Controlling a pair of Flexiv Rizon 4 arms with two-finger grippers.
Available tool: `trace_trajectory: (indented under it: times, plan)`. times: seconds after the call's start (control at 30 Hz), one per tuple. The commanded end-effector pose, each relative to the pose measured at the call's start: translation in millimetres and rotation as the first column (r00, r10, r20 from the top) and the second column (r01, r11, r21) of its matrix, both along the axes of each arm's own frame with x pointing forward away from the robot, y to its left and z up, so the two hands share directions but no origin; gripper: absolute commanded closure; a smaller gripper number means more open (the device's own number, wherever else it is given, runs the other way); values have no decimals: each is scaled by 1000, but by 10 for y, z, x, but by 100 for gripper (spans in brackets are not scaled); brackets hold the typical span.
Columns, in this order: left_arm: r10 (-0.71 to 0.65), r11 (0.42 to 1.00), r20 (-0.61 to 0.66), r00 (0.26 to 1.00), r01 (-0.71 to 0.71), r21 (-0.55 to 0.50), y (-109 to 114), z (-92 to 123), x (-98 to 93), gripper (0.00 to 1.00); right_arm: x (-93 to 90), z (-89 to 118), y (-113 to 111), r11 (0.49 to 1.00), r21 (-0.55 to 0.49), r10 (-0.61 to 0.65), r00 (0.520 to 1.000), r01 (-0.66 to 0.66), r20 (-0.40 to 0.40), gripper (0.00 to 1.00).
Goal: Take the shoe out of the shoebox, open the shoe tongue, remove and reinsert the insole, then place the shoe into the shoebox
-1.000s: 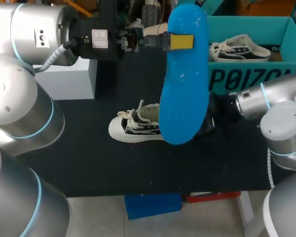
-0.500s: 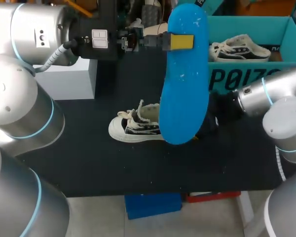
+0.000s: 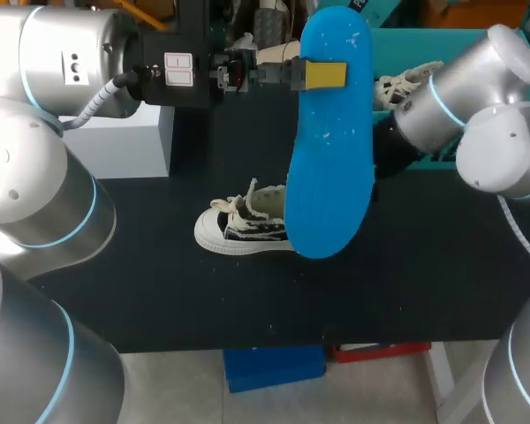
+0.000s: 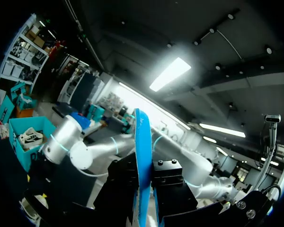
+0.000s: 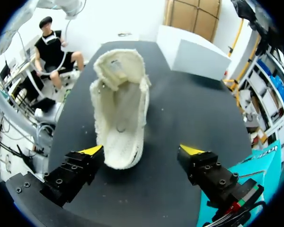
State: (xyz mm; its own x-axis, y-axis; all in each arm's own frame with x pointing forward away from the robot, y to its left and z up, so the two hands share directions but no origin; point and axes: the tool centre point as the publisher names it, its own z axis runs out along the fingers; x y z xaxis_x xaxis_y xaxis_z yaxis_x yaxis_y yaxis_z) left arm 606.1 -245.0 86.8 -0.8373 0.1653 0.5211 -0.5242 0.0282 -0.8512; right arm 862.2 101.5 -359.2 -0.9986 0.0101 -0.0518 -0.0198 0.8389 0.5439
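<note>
Head view, insole: the blue insole (image 3: pixel 331 159) hangs upright at centre frame, clamped near its upper end by the left gripper (image 3: pixel 323 75).
Head view, shoe: the shoe (image 3: pixel 241 226) sits on the black table (image 3: pixel 159 283) at lower centre, with its heel end hidden behind the insole. The shoebox (image 3: pixel 405 39) is at upper right with a second shoe (image 3: pixel 405 86) inside.
Head view, right arm: the right arm (image 3: pixel 464 102) comes in from the upper right, and its hand is hidden behind the insole here.
Head view, risk: the long insole is gripped at one end only, so it could swing or twist on the way down and land on the collar rim instead of in the opening.
Left wrist view, grip: the fingers are closed on the insole from both sides, and the insole is seen edge-on. The bite looks thin, so the insole may slip if its toe catches.
Right wrist view, hand: the right gripper (image 5: pixel 142 151) has its fingers apart and holds nothing. The shoe's opening faces it, with the heel just beside one finger.
Right wrist view, risk: nothing restrains the shoe, so a push from the insole would probably slide it across the table. Closing off-centre might tip it.
</note>
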Motion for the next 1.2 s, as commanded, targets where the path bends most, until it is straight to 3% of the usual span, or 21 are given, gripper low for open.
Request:
trace_trajectory:
  times: [0.03,0.1,0.23,0.43,0.53,0.6,0.73,0.83,0.9,0.97,1.0,1.2]
  plan:
    - [3,1000,-1,1000,-3,4,-4,-5,-14,100,100,9,205,877,-481,23,1000,-25,-10,0]
    - [3,1000,-1,1000,-3,4,-4,-5,-14,100,101,0,291,856,-516,37,999,-37,-10,0]
    - [3,1000,-1,1000,-3,4,-4,-5,-14,100,107,-33,427,836,-547,50,999,-54,-21,9]
    - [3,1000,-1,1000,-3,4,-4,-5,-14,100,151,-65,618,826,-558,70,997,-74,-28,18]
    - [3,1000,-1,1000,-3,4,-4,-5,-14,100,191,-98,694,822,-562,80,996,-85,-35,16]
    - [3,1000,-1,1000,-3,4,-4,-5,-14,100,211,-111,748,817,-569,88,995,-96,-42,9]
    - [3,1000,-1,1000,-3,4,-4,-5,-14,100,221,-139,835,811,-575,96,994,-106,-48,26]
    - [3,1000,-1,1000,-3,4,-4,-5,-14,100,193,-179,895,812,-573,95,994,-108,-52,24]
    - [3,1000,-1,1000,-3,4,-4,-5,-14,100,172,-236,922,815,-569,92,994,-109,-59,32]
    - [3,1000,-1,1000,-3,4,-4,-5,-14,100,144,-286,952,818,-565,89,994,-110,-65,31]
    - [3,1000,-1,1000,-3,4,-4,-5,-14,100,129,-310,968,820,-562,88,994,-110,-66,38]
    - [3,1000,-1,1000,-3,4,-4,-5,-14,100,64,-470,1039,832,-543,82,993,-112,-79,40]
